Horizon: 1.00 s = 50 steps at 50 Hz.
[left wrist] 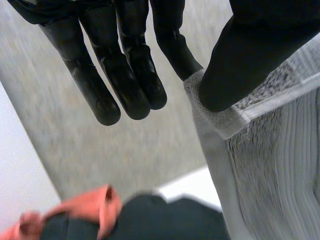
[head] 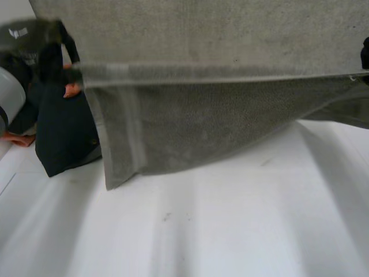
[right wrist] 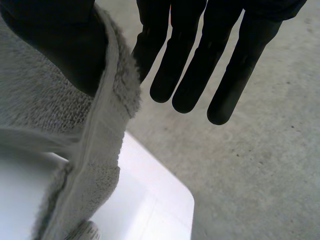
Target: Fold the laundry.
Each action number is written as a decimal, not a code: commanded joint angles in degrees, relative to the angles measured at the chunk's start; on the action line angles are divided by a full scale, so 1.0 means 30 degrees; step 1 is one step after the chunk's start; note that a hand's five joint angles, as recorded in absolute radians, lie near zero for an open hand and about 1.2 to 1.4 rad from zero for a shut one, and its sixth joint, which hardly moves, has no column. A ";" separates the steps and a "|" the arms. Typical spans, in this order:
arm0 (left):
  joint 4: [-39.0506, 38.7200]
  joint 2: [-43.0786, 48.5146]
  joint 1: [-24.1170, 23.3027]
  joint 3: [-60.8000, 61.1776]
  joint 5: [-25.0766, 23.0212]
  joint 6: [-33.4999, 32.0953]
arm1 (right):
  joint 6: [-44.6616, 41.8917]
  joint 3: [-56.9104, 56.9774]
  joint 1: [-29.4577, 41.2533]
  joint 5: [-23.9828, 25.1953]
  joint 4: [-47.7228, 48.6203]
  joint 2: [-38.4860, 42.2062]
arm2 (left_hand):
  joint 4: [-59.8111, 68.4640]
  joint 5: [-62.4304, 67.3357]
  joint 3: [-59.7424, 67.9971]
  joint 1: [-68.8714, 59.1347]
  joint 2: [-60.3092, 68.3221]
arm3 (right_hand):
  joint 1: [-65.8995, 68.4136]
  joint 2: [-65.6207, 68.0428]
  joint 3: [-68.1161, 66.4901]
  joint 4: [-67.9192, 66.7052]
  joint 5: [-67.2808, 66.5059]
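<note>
Left hand (left wrist: 125, 75): fingers straight, side by side; thumb (left wrist: 235, 65) pressed onto towel (left wrist: 270, 160) edge, pinching it against nearest finger. Right hand (right wrist: 200, 70): same pose, fingers straight, slightly spread; thumb (right wrist: 55, 45) clamping towel edge against nearest finger. Remaining fingers on both hands holding nothing.
</note>
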<state>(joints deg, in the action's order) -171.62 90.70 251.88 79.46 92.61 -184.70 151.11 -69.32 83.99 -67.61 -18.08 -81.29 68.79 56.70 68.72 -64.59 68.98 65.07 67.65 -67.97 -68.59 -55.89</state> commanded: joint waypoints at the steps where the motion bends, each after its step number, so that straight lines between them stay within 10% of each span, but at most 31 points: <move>1: 0.0605 0.2162 -0.0023 0.1872 -0.0051 -0.2824 | -0.5920 0.0197 -0.0372 0.0682 -0.5601 -0.0764 | 0.3738 0.4432 0.3759 -0.5137 0.3674 | 0.4976 0.4117 -0.4011 -0.3804 -0.4703; 14: -0.2056 0.9314 -0.1167 -0.4212 0.0066 -0.3971 | -0.7977 0.1656 0.2323 -0.4177 -0.2389 0.5267 | 0.3738 0.4432 0.3759 -0.5137 0.3674 | 0.4976 0.4117 -0.4011 -0.3804 -0.4703; 28: -1.6795 0.9935 -0.1460 -1.0139 0.0330 -0.3855 | -0.4169 0.3860 0.3584 -0.6440 1.6100 0.5127 | 0.3738 0.4432 0.3759 -0.5137 0.3674 | 0.4976 0.4117 -0.4011 -0.3804 -0.4703; 43: -1.3024 0.9552 -0.2394 -0.3907 0.0271 -0.3680 | -0.4139 -0.0067 0.4228 -0.5003 1.0630 0.4686 | 0.3738 0.4432 0.3759 -0.5137 0.3674 | 0.4976 0.4117 -0.4011 -0.3804 -0.4703; 46: -1.1878 0.9757 -0.3304 -0.2670 0.0271 -0.3503 | -0.4022 -0.0624 0.4579 -0.4885 0.9925 0.3986 | -1.7170 -1.6476 -1.7148 1.5770 -1.7234 | 0.4976 0.4117 -0.4011 -0.3804 -0.4703; 50: -1.0968 1.0313 -0.4476 -0.2169 0.0300 -0.3386 | -0.3992 -0.0859 0.5457 -0.4623 0.9720 0.2141 | -1.9411 -1.8717 -1.9390 1.8012 -1.9475 | 0.4976 0.4117 -0.4011 -0.3804 -0.4703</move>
<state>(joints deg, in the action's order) -209.11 119.74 243.21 69.42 93.41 -195.52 138.89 -70.31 97.29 -82.39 13.20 -68.88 30.30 20.15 30.90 -22.42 30.57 65.07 67.94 -68.25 -68.78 -56.95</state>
